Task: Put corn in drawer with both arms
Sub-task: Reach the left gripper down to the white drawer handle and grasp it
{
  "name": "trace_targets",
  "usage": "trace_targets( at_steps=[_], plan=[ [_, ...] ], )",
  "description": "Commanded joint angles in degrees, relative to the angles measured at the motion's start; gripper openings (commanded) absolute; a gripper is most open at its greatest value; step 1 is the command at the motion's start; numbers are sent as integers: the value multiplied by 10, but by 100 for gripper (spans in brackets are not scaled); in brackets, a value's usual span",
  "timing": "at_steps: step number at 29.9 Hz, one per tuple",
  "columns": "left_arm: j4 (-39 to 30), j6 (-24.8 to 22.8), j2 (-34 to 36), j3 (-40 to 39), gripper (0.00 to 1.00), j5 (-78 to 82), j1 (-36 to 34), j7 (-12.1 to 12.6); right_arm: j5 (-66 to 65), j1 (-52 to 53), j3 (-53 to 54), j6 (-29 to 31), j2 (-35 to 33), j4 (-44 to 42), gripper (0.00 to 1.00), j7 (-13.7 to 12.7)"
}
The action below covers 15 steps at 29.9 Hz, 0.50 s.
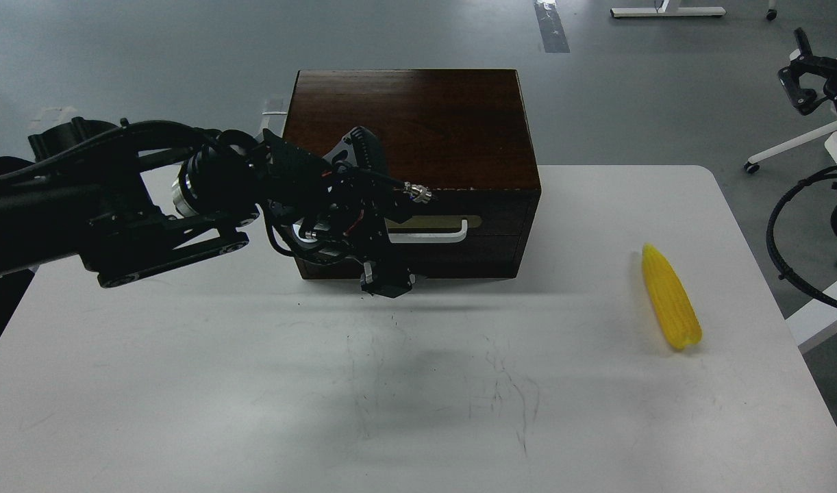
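Observation:
The yellow corn [670,298] lies on the white table [254,383] at the right, pointed end away from me, with no gripper near it. The dark brown box [453,123] stands at the table's back middle; its drawer [480,236] is closed, with the white bar handle [435,237] and brass plate showing. My left arm reaches in from the left across the box front. Its gripper [387,285] points down in front of the handle's left part, well above the table, too dark to tell its fingers apart. My right gripper [801,85] hovers small at the upper right edge, far from the corn.
Black cables [778,219] hang off the table's right edge. White chair or stand legs [788,147] stand on the grey floor beyond. The table's right edge runs close to the corn.

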Motion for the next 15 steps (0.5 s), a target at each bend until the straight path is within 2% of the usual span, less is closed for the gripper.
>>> trace_targets(
  at_steps=[1, 15],
  plan=[
    [2, 0, 4, 18, 91, 1, 1, -2, 0, 0, 2, 0, 0, -1, 100, 0],
    [0, 0, 2, 32, 91, 2, 1, -2, 0, 1, 2, 0, -1, -2, 100, 0]
  ],
)
